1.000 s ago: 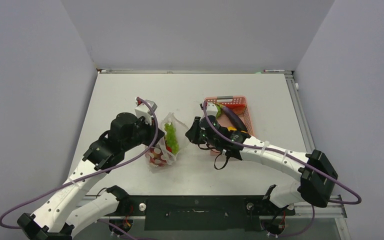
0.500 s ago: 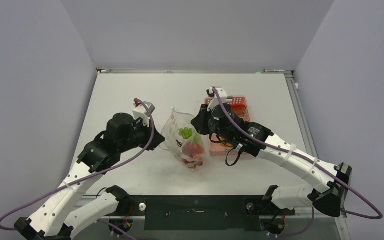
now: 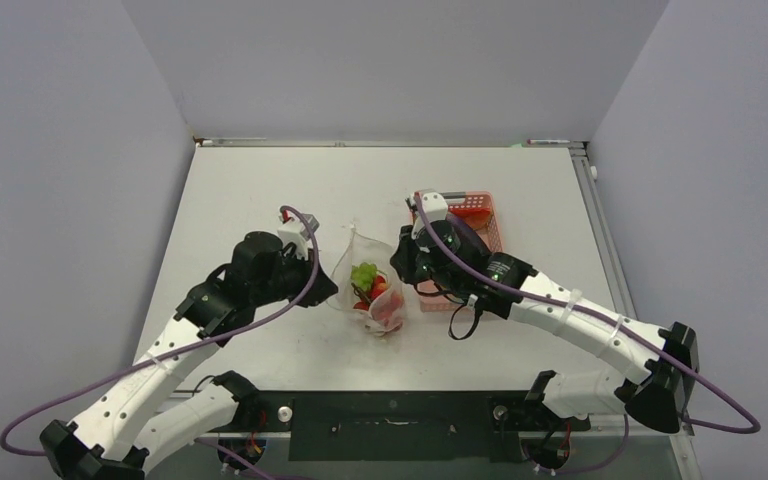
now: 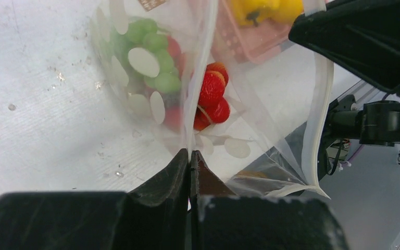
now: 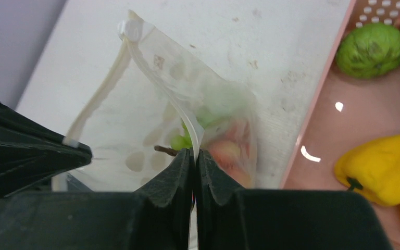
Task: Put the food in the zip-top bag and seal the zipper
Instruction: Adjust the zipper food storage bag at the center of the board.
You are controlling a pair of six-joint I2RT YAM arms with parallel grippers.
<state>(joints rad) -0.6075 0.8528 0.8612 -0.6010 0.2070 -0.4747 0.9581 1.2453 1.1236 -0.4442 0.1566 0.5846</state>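
The zip-top bag (image 3: 368, 290) hangs between my two grippers at mid-table, mouth up. Green grapes (image 4: 153, 44) and red pieces (image 4: 212, 99) lie inside it. My left gripper (image 3: 328, 292) (image 4: 190, 153) is shut on the bag's left wall. My right gripper (image 3: 401, 268) (image 5: 194, 152) is shut on the zipper (image 5: 156, 78) strip at the opposite side. The zipper (image 4: 317, 109) also shows as a whitish band on the right of the left wrist view. A green round fruit (image 5: 371, 44) and a yellow pepper (image 5: 380, 166) lie in the pink basket.
The pink basket (image 3: 490, 210) stands just right of the bag, partly under my right arm (image 3: 550, 300). Its rim (image 5: 312, 104) runs close beside the bag. My left arm (image 3: 210, 300) reaches in from the lower left. White walls enclose the table.
The bag has shifted right from beside the left gripper to the middle between both grippers. The food has gathered at its bottom. My right wrist has stayed over the basket's left edge.
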